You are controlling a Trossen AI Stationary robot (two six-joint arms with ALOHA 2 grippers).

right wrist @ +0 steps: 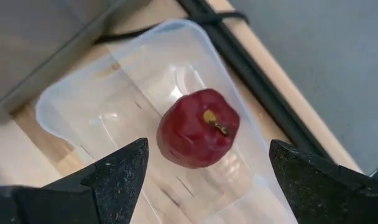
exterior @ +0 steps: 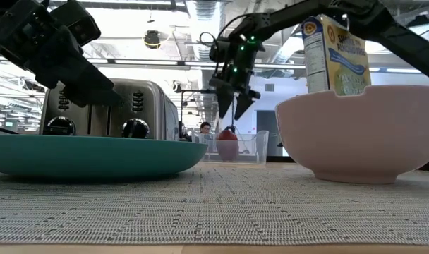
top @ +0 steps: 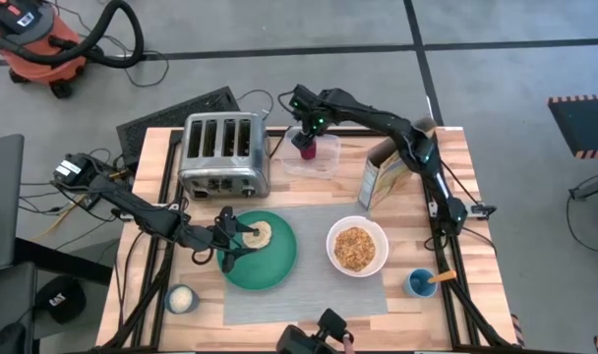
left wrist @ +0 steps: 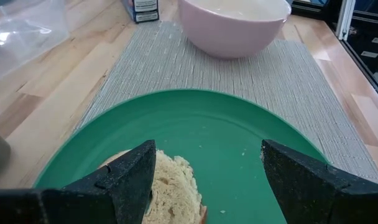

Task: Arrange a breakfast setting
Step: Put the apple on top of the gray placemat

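The round tan bread (top: 259,234) lies flat on the teal-green plate (top: 274,265), which rests on the grey placemat (top: 309,285). My left gripper (top: 232,239) is open, a little above the plate, and the bread (left wrist: 173,186) lies beside one finger. The white bowl (top: 356,248) holds cereal and stands on the placemat to the right of the plate. The dark-red fruit (right wrist: 198,130) sits in a clear plastic tub (right wrist: 114,99) at the table's far edge. My right gripper (exterior: 232,99) is open above the fruit, clear of it. I cannot make out a wooden spoon.
The chrome toaster (top: 223,152) stands at the far left, close behind the plate. A cereal box (top: 383,175) stands behind the bowl. A small blue cup (top: 420,283) is at the near right. A small grey-blue cup (top: 181,298) is at the near left.
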